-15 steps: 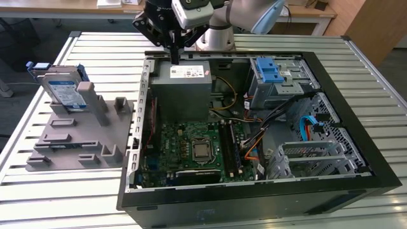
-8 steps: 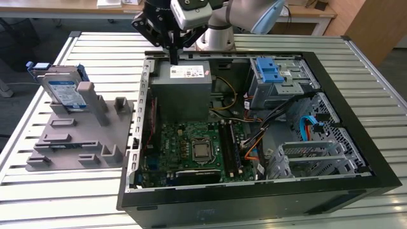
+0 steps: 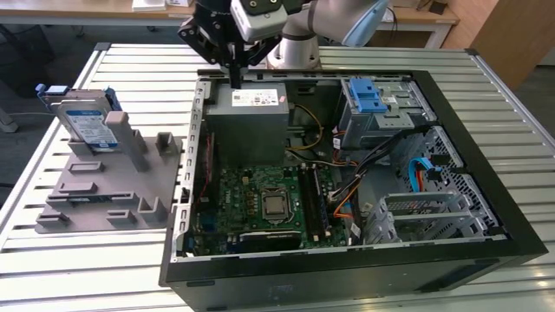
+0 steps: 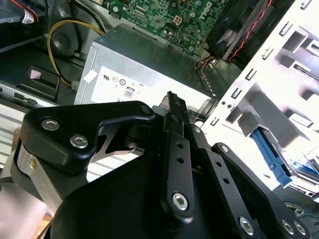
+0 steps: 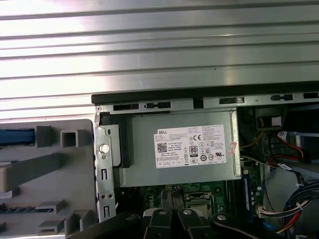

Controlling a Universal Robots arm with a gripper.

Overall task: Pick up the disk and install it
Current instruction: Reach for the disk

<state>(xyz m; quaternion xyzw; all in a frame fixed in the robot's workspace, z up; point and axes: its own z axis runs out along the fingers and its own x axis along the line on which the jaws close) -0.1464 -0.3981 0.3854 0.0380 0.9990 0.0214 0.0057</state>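
Black desktop tower case (image 3: 347, 265) lies open on its side, closest to the exterior camera, on a slatted silver metal table (image 3: 87, 266). Inside it there's a green motherboard (image 3: 260, 195), a grey metal power-supply box with a white sticker (image 3: 247, 130), loose cables, and a silver perforated metal cage (image 3: 390, 114) with a blue plastic latch (image 3: 368, 97). The black gripper (image 3: 234, 81) hangs over the power-supply box's far edge, fingers pressed together with nothing between them. The disk (image 3: 87, 123), a silver-grey hard drive in a blue bracket, stands upright in a grey plastic fixture (image 3: 104, 188) off on the exterior view's left, well apart from the gripper.

Second wrist view: the gripper (image 4: 172, 97) points at the power-supply box (image 4: 149, 59), with a yellow cable (image 4: 55, 40) looping beside it.

First wrist view: the power-supply box (image 5: 179, 164) sits in the case's corner, with the grey fixture (image 5: 45, 179) just beside the case.
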